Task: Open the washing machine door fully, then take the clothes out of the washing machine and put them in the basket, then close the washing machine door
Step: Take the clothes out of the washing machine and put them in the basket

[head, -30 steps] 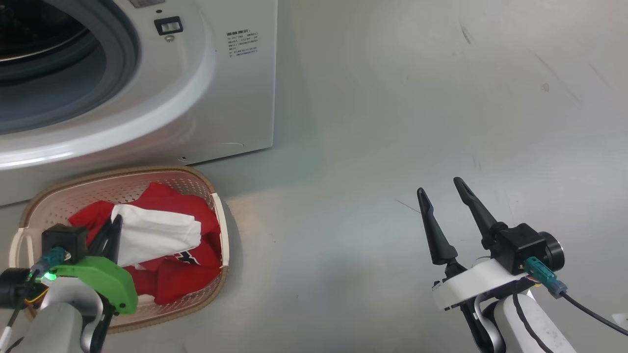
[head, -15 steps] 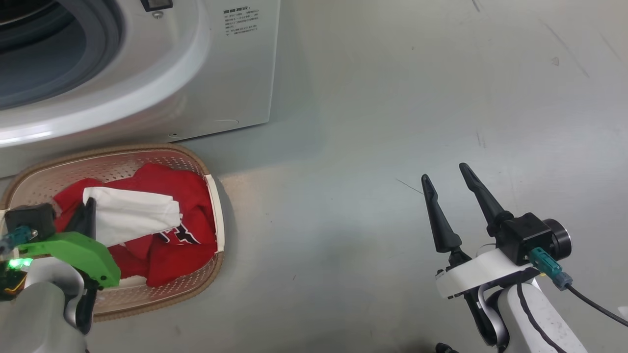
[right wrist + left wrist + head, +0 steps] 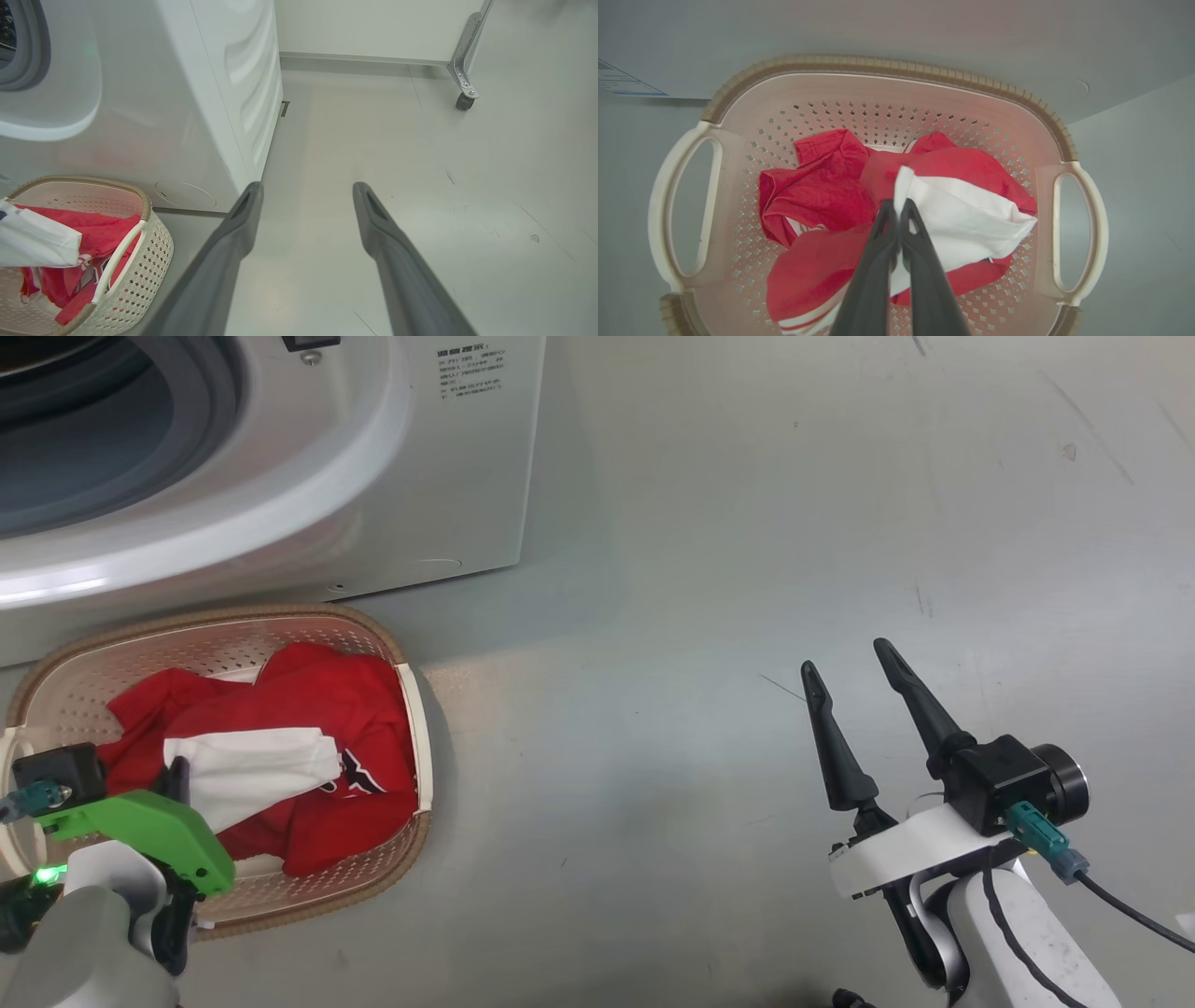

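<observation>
The cream basket (image 3: 416, 709) stands on the floor in front of the white washing machine (image 3: 448, 476), whose grey-rimmed drum mouth (image 3: 215, 420) is open. The washing machine door is out of view. Red and white clothes (image 3: 327, 709) lie in the basket. My left gripper (image 3: 177, 770) hangs over the basket's near left part, shut on a white panel of the clothes (image 3: 822, 186); its fingertips (image 3: 899, 207) pinch the fold where white meets red. My right gripper (image 3: 845, 658) is open over bare floor, well to the right of the basket (image 3: 149, 252), with nothing between its fingers (image 3: 233, 233).
Grey floor (image 3: 747, 523) stretches to the right of the washer. In the right wrist view a metal leg on a caster (image 3: 462, 93) stands near the back wall's baseboard (image 3: 350, 58). The basket (image 3: 887, 63) has a loop handle at each end.
The head camera has shifted. My left gripper, still shut on the white panel, sits slightly nearer the basket's near left, and the fabric lies flatter. The right gripper keeps its pose.
</observation>
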You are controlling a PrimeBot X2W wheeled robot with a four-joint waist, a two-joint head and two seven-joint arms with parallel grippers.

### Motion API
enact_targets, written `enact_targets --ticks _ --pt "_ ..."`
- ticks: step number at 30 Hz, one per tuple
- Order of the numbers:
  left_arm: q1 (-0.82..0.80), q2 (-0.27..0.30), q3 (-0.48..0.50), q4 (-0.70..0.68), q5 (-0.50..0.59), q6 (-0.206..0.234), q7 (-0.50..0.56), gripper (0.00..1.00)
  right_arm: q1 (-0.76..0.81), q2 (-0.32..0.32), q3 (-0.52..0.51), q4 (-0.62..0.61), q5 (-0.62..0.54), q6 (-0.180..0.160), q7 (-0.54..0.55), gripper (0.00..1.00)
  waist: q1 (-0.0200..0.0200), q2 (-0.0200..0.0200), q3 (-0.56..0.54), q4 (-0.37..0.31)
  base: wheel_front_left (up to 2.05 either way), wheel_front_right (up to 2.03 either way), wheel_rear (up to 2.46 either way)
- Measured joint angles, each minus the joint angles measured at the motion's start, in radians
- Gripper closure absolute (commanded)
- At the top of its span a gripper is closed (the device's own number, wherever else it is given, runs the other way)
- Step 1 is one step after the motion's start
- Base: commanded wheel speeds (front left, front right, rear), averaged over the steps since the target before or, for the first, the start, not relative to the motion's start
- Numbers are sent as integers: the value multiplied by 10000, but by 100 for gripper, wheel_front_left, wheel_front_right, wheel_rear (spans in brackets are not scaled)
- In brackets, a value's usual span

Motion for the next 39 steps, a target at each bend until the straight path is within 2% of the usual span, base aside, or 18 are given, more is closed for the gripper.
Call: enact_targets --ticks 3,5,6,12,19,29,39 --pt "-197 -40 54 309 -90 0 173 100 -12 2 21 0 0 0 0 0 0 1 -6 5 0 0 0" --pt "-287 -35 109 466 -90 44 171 55 -31 6 27 0 0 0 0 0 0 0 -13 5 0 0 0" --pt "-328 -38 171 552 -104 119 169 0 -36 8 27 2 0 -2 0 0 0 0 -16 5 0 0 0" --pt "-566 -38 205 965 -192 182 138 0 -44 17 40 15 0 -71 0 0 0 0 -51 13 0 0 0" --pt "-741 -105 19 1135 -71 113 -374 0 -57 15 29 136 0 -73 0 0 0 0 -273 104 0 0 0" --pt "-882 -318 -621 1120 420 -17 -1271 0 -64 21 -79 435 54 -71 0 0 0 0 -889 373 0 0 0" --pt "-872 -535 -965 566 430 -105 -1799 0 -63 29 -242 788 211 -58 -4 0 0 0 -1810 778 0 0 0"
